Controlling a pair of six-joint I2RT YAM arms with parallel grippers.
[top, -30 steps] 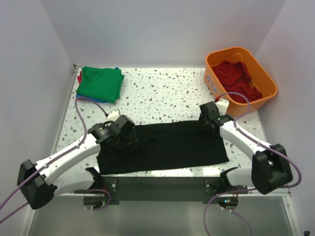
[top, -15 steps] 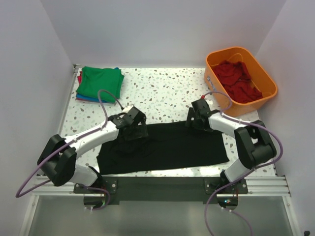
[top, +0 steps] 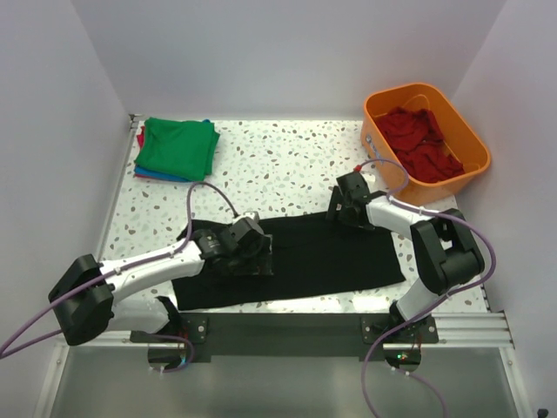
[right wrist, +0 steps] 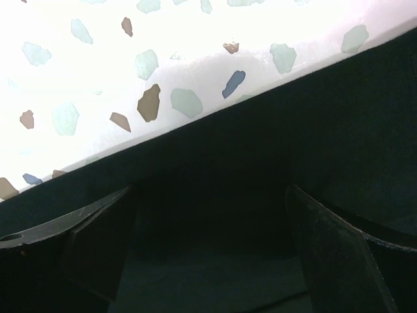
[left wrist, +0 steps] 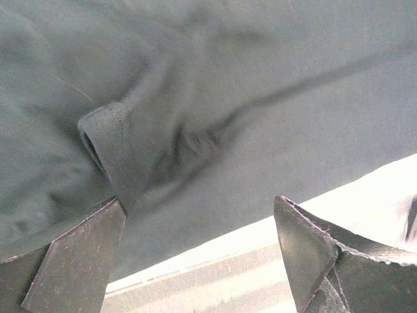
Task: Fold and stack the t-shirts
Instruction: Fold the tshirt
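Some folded shirts (top: 177,148) sit in a pile at the upper left, so that part is done. The black shirt (top: 305,257) lies flat low on the surface (top: 287,165), already folded lengthwise, and red shirts (top: 422,144) wait in the orange bin (top: 439,186). My left tool (left wrist: 199,202) and right tool (right wrist: 210,189) hang over the black shirt, both spread wide, holding nothing.
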